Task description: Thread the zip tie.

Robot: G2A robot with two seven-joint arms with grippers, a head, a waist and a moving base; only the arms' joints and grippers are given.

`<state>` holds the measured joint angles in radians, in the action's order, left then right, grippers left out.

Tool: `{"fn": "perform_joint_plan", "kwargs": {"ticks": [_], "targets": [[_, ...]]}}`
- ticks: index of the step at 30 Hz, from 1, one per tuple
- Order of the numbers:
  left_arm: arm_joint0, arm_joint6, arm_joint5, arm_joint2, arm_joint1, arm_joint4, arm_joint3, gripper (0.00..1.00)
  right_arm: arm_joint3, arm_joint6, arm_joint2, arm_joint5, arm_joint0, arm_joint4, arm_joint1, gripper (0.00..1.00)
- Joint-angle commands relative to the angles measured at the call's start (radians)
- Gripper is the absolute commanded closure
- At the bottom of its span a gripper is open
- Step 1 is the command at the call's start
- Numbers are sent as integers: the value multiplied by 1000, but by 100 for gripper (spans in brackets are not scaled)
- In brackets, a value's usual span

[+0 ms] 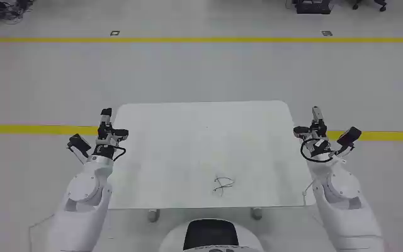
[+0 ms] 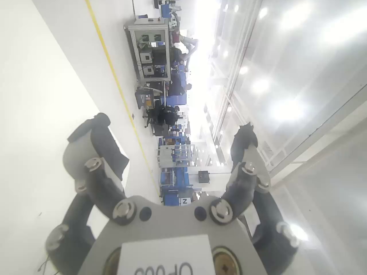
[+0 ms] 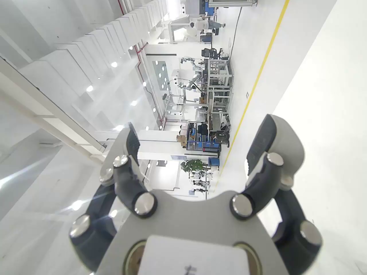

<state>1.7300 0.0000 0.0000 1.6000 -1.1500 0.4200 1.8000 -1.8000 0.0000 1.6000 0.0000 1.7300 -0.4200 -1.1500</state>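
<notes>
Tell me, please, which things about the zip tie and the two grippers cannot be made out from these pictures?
- zip tie, top view: too small; whether its tail passes through its head, and which end is which, cannot be told.
- left gripper and right gripper, top view: seen from above, so their height against the table cannot be judged.

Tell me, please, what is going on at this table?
Nothing is being handled at the moment. A thin dark zip tie lies loosely curled on the white table, near the edge closest to the robot. The left gripper is open and empty just off one side of the table, and the right gripper is open and empty off the opposite side. Threading has not begun.
</notes>
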Motion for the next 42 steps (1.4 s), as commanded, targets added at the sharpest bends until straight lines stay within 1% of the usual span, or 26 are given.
{"fn": "perform_joint_plan", "kwargs": {"ticks": [1,2,3,4,5,8,9,10,12,14,15,26,27,28,30,31,33,34,37,38,40,41,42], "targets": [[0,0,0,0,0,0,0,22,0,0,0,0,0,0,0,22],[0,0,0,0,0,0,0,0,0,0,0,0,0,0,0,22],[0,0,0,0,0,0,0,0,-7,9,1,-3,-5,19,1,0],[0,0,0,0,0,0,0,0,-14,42,4,-9,-16,82,6,0],[0,0,0,0,0,0,0,0,-12,78,5,-9,-25,116,9,0],[0,0,0,0,0,0,0,0,-1,229,9,18,-67,221,21,0],[0,0,0,0,0,0,0,0,7,276,5,31,-80,249,25,0],[0,0,0,0,0,0,0,0,13,342,-3,45,-101,302,30,0],[0,0,0,0,0,0,0,0,27,428,-25,51,-125,370,36,0],[0,0,0,0,0,0,0,0,41,511,-50,27,-147,434,42,0],[0,0,0,0,0,0,0,0,47,523,-53,18,-149,447,43,0],[0,0,0,0,0,0,0,0,47,523,-53,18,-149,447,43,0],[0,0,0,0,0,0,0,0,34,537,-54,8,-157,474,45,0],[0,0,0,0,0,0,0,0,27,587,-59,-3,-176,536,51,0],[0,0,0,0,0,0,0,0,35,667,-67,-14,-220,593,58,0],[0,0,0,0,0,0,0,0,47,728,-84,-16,-251,624,61,0],[0,0,0,0,0,0,0,0,64,782,-110,-34,-303,689,65,0],[0,0,0,0,0,0,0,0,79,834,-141,-46,-334,711,66,0],[0,0,0,0,0,0,0,0,117,906,-206,-72,-400,771,66,0],[0,0,0,0,0,0,0,0,131,927,-237,-85,-424,792,64,0],[0,0,0,0,0,0,0,0,147,945,-281,-107,-445,807,61,0],[0,0,0,0,0,0,0,0,153,971,-309,-142,-451,808,59,0],[0,0,0,0,0,0,0,0,158,985,-319,-159,-453,809,60,0]]}}
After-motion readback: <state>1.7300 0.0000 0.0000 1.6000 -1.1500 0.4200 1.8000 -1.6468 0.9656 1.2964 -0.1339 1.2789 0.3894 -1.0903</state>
